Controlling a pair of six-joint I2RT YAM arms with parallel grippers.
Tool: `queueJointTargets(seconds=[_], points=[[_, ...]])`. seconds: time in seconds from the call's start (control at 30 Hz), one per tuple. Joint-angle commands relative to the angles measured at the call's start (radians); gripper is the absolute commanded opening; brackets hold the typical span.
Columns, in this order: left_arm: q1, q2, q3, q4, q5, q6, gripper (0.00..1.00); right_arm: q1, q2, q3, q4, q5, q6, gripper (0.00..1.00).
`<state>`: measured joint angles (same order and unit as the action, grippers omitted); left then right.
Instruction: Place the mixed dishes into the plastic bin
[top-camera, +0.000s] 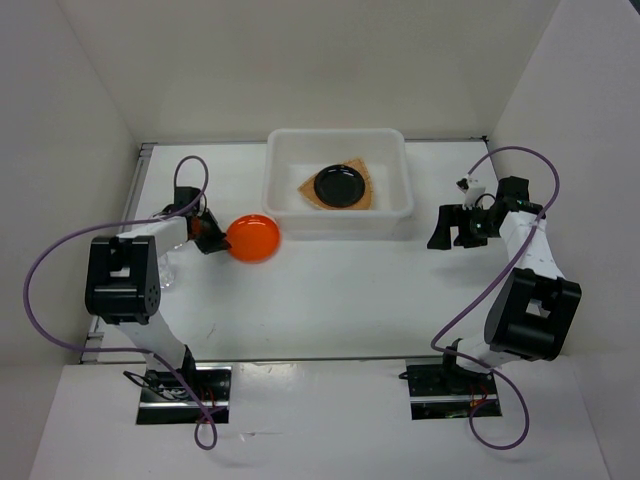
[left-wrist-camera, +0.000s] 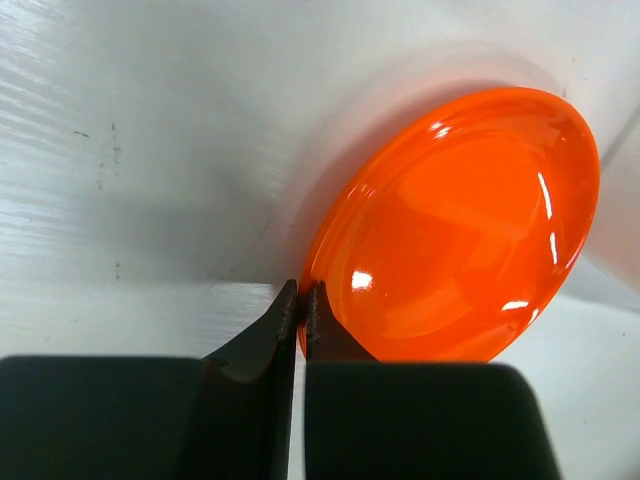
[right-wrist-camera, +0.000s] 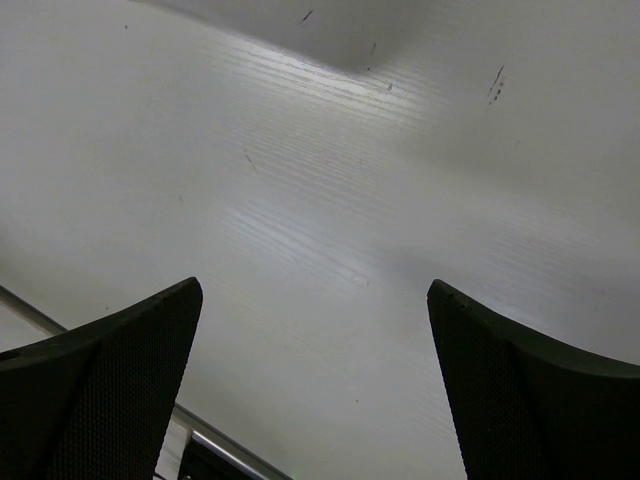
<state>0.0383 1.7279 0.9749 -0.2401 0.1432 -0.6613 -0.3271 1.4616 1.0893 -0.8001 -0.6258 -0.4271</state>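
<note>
My left pincer (left-wrist-camera: 302, 292) is clamped on the rim of the small glossy orange round plate (left-wrist-camera: 460, 230); my right pincer (right-wrist-camera: 315, 287) stands wide apart over the white table (right-wrist-camera: 330, 180).

Glossy opaque orange plate (left-wrist-camera: 460, 230); matt, fine-grained white tabletop (right-wrist-camera: 300, 250); woven tan basket tray (top-camera: 307, 189); translucent plastic bin (top-camera: 340, 225).

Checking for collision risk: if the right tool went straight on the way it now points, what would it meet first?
Probably the bare table: the wrist view shows only tabletop between the fingers of the open right tool. The bin sits off to its side, though depth is unclear.
</note>
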Motion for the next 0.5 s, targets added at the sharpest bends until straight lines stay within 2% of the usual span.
queueJointTargets(seconds=[0.0, 0.07, 0.2, 0.47], points=[[-0.003, 0.05, -0.031, -0.048, -0.017, 0.017, 0.0, -0.006, -0.038, -0.003, 0.029, -0.011, 0.011, 0.98], [-0.003, 0.05, -0.031, -0.062, -0.028, 0.008, 0.0, -0.006, -0.038, -0.003, 0.029, -0.011, 0.011, 0.98], [-0.003, -0.048, -0.022, -0.135, -0.095, -0.044, 0.0, -0.006, -0.038, -0.003, 0.029, -0.011, 0.011, 0.98], [-0.003, -0.277, 0.152, -0.358, -0.257, -0.113, 0.0, -0.006, -0.038, -0.012, 0.038, -0.011, 0.02, 0.98]])
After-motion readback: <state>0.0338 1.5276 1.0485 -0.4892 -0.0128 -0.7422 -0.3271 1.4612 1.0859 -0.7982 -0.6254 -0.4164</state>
